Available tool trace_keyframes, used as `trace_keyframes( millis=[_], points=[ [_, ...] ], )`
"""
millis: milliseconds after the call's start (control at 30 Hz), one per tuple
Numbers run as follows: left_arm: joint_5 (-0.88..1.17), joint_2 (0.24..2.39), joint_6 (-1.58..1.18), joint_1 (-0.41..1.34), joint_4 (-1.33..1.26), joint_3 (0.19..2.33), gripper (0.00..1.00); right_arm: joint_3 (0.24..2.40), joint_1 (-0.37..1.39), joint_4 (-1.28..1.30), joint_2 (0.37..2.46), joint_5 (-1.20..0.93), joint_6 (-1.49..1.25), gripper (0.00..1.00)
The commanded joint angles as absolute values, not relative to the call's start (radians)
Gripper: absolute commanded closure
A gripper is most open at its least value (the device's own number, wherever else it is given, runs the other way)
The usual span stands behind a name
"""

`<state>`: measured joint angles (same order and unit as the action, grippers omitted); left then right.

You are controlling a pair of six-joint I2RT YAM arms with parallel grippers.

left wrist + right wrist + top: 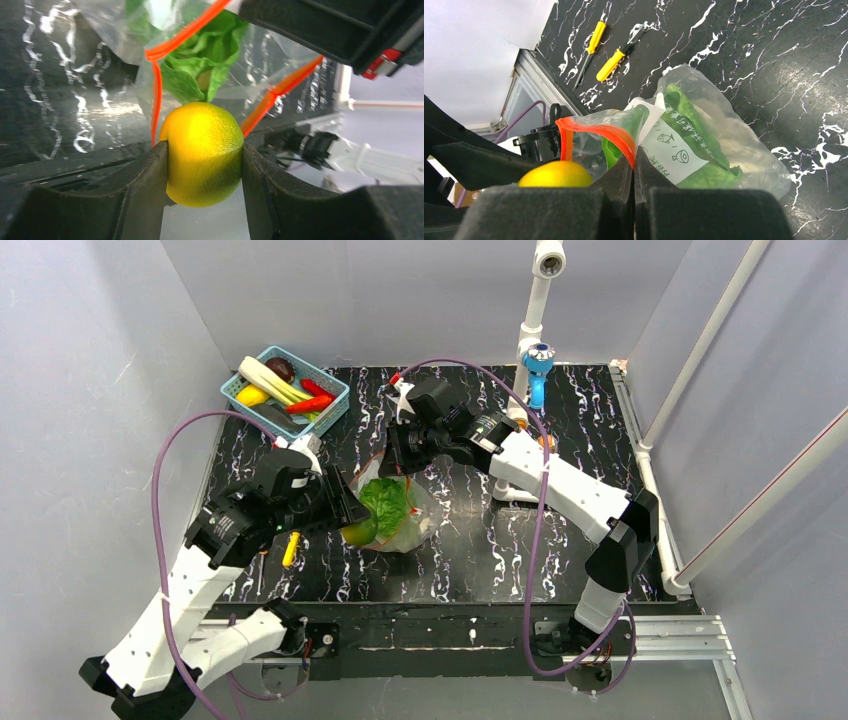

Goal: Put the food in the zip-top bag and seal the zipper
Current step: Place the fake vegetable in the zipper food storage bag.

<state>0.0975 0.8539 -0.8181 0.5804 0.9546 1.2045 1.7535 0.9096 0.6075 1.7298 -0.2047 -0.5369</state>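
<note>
Left claw: closed part-way on the fruit, one finger pressed against each side; held above the tabletop, left of centre and toward the near edge.
Fruit: round, yellow shading to green underneath; clamped between the left fingers directly in front of the bag mouth. Whether past the strip or not cannot be told.
Right claw: fingers pressed together with no visible gap, pinching the upper edge of the bag at the strip; reached in from the right side.
Bag: clear, crinkled; mouth lifted and facing the left edge of the tabletop, body resting on the table near the middle, slightly toward the near edge. White printed label on the upper face.
Zipper: red-orange strip, unsealed; the two halves spread apart into an open loop around the mouth.
Lettuce: green, leafy; inside the bag, seen through the plastic and through the open mouth, behind the fruit.
Basket: blue, at the far left corner of the tabletop, holding assorted toy vegetables; well apart from the bag.
Screwdrivers: two, yellow-handled, flat on the table near the left edge, beside the left arm.
Table: black with white veining.
</note>
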Motion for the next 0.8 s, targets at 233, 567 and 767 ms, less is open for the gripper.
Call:
trace_keyframes(
  millis=[233, 567, 767],
  points=[
    [-0.281, 0.986, -0.803, 0.689, 1.033, 1.300, 1.00, 1.800, 0.905, 0.567, 1.707, -0.255, -0.524, 0.99],
    [-0.394, 1.105, -0.748, 0.690, 1.005, 1.359, 0.99, 1.747, 0.894, 0.479, 1.681, -0.405, -0.577, 0.99],
    [-0.475, 1.157, -0.790, 0.689, 1.003, 1.360, 0.98, 1.712, 0.879, 0.418, 1.669, -0.528, -0.624, 0.99]
  ],
)
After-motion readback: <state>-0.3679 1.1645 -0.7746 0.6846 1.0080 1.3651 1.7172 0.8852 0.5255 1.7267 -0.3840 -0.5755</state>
